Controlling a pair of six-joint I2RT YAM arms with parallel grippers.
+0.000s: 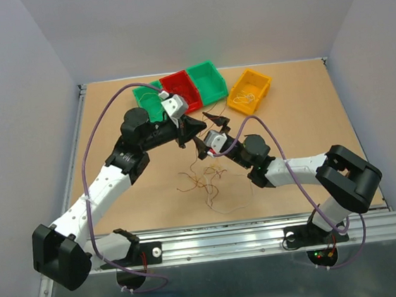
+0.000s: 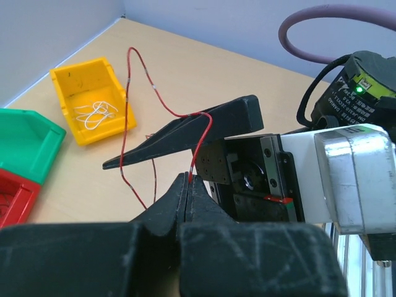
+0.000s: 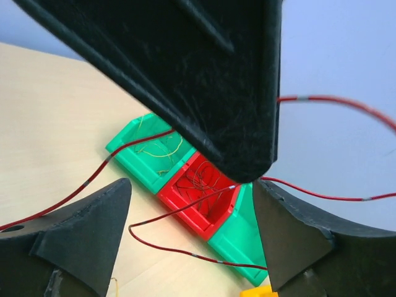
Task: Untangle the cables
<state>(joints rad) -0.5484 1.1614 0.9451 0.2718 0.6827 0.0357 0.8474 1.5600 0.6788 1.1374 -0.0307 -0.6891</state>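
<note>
A loose tangle of thin brown, beige and orange cables [image 1: 205, 183] lies on the table in front of both grippers. My left gripper [image 2: 188, 179] is shut on one end of a thin red cable [image 2: 162, 102] and holds it above the table. The cable rises from the tips and drapes over one finger [image 2: 185, 136] of my right gripper. My right gripper [image 3: 192, 185] is open and faces the left gripper's tip [image 3: 247, 161]; the red cable [image 3: 179, 250] loops across the gap and touches its right finger [image 3: 309, 235]. In the top view the two grippers meet near the left gripper's tip [image 1: 199, 125].
A green bin [image 3: 133, 145] holding yellow wires, a red bin [image 3: 185, 210] holding red wires and another green bin [image 1: 207, 79] stand in a row at the back. A yellow bin [image 2: 68, 80] with white wires stands to their right. Purple arm cables arc overhead.
</note>
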